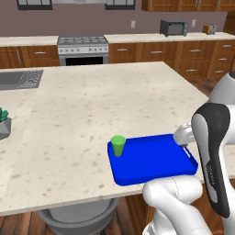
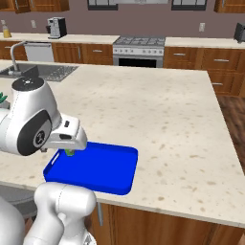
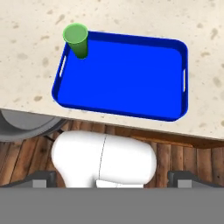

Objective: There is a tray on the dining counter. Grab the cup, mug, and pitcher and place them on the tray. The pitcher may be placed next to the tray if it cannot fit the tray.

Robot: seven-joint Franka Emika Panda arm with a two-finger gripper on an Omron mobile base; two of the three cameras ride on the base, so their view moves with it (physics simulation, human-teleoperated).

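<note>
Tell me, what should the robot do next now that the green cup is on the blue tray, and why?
Probably lift away and go look for the mug or pitcher. The cup already stands upright in a corner of the tray on the dining counter, and the gripper is open, above the tray and holding nothing. The rest of the tray is bare, and neither the mug nor the pitcher is nearby.

We count one blue tray (image 1: 156, 160) at the dining counter's (image 1: 92, 105) near edge, and one green cup (image 1: 118, 145) standing in the tray's far left corner. At the counter's left edge we see one potted plant (image 1: 3, 123) and one sink (image 1: 20, 79).
</note>
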